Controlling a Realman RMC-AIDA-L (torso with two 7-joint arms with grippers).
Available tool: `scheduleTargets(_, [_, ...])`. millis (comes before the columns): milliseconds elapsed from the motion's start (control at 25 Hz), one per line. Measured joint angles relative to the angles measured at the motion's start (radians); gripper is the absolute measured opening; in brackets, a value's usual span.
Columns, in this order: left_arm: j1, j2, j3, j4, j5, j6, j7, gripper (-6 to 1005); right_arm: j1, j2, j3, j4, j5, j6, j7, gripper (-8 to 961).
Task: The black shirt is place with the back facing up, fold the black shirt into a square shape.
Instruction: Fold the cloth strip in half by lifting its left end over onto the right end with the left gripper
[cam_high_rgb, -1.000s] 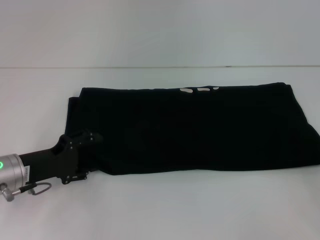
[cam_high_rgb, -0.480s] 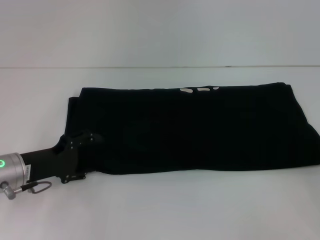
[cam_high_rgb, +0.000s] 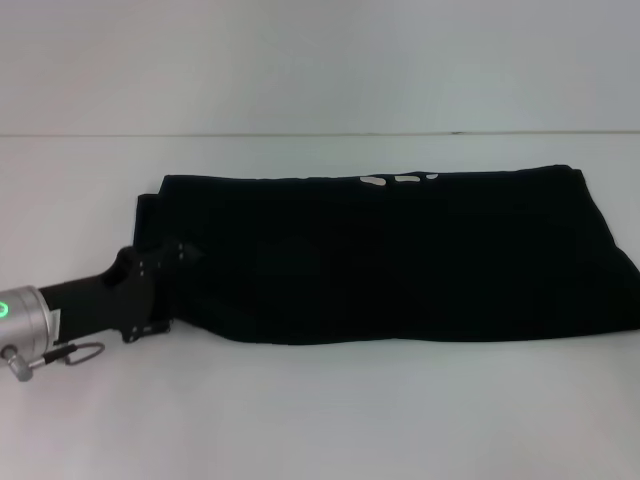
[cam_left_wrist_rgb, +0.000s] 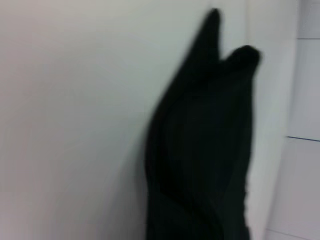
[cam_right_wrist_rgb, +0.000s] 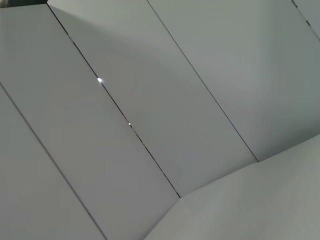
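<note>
Left pincer (cam_high_rgb: 180, 262) moved backward, at black shirt (cam_high_rgb: 400, 260) corner

Unreadable whitish marks on black shirt (cam_high_rgb: 400, 260)

Left gripper (cam_high_rgb: 178, 258): shifted slightly up and toward the back edge of the table, its arm still about as far into the head view.
Shirt (cam_high_rgb: 400, 260): near-left corner pulled in under the gripper; the front hem there has been lifted and now runs slanted.
</note>
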Motion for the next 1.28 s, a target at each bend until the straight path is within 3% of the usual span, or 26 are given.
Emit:
scheduleTargets(160, [0.006,0.0,-0.001,-0.003,-0.055,0.013,0.041,800,-0.001,0.0,0.004,0.0,0.0,0.0,0.0,833])
scheduleTargets(560, [-0.018,0.003,0.043,-0.04,-0.007,-0.058,0.017,793,0.0,0.001,0.006,0.0,0.0,0.002,0.0,832])
scheduleTargets(1280, [-0.024,0.011,0.06,-0.043,0.001,-0.073,-0.015,780,-0.005,0.001,0.007,-0.001,0.0,-0.001,0.002,831])
